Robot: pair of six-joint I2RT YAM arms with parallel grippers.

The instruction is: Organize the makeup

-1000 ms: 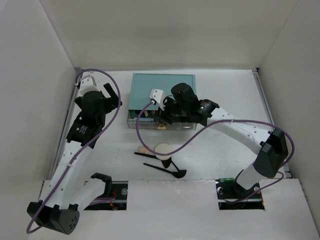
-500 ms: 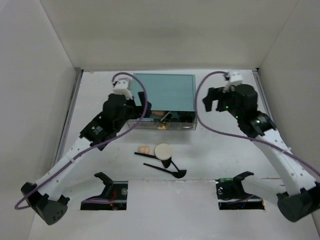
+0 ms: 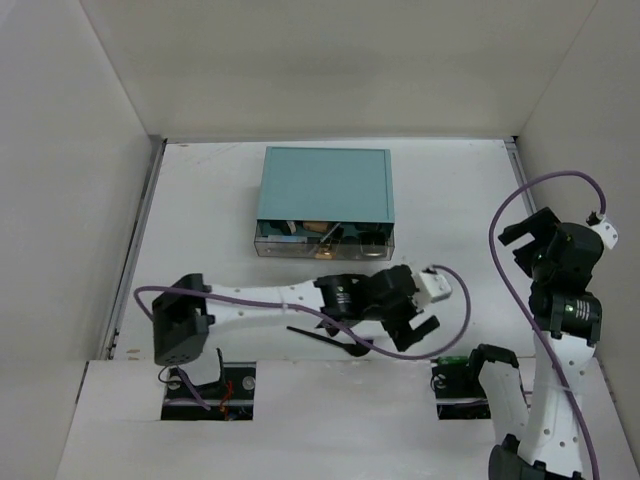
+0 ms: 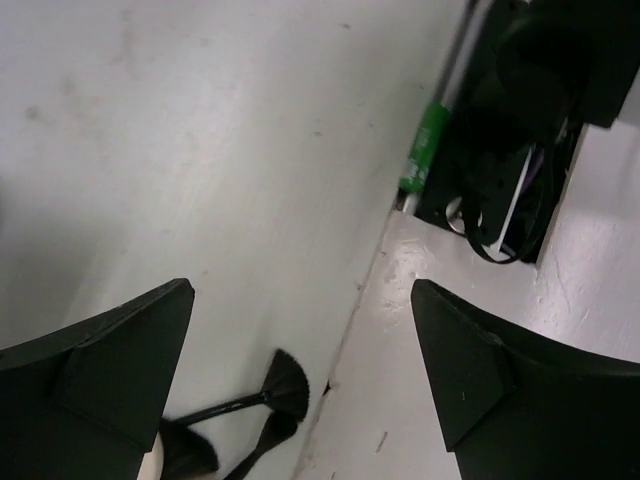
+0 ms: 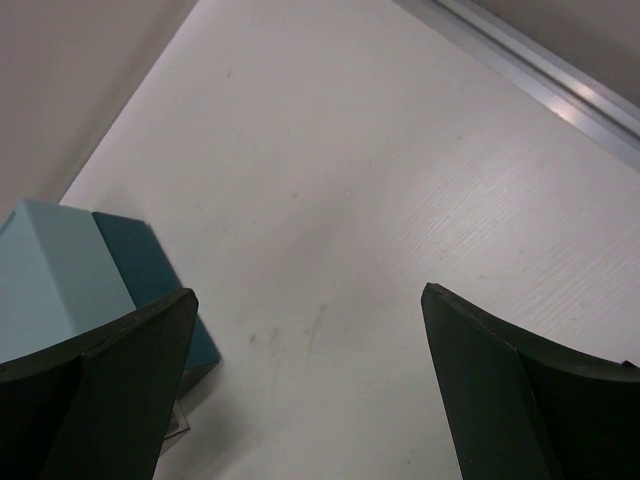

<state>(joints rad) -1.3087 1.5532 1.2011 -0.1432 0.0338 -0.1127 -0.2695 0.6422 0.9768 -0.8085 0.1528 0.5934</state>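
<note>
1. Lying nearest, close to the front edge of the tabletop (image 3: 200,200), two black brushes (image 3: 345,343) rest side by side, with their heads towards the right.
2. Just above and to the right of them hangs the left tool (image 3: 415,328). Its arm reaches across from the left base, and it covers the patch of tabletop behind the brushes.
3. The left wrist view shows the left tool's fingers (image 4: 110,370) spread wide with the brush heads on the tabletop between them. They grip nothing, and the brushes sit at the lower edge of that view.
4. Farther back on the far right, the right tool (image 3: 528,225) is held high, well apart from everything else.
5. The right tool's fingers (image 5: 110,380) are also spread, with nothing but white tabletop between them and a corner of the box at the left of the view.
6. Behind the left arm, a clear drawer (image 3: 265,240) stands pulled out from the front of the box.
7. Inside the drawer sits more makeup (image 3: 318,230): a tan piece, dark pieces and others too small to name.
8. Farthest back is the teal box (image 3: 325,185), near the middle of the tabletop.
</note>
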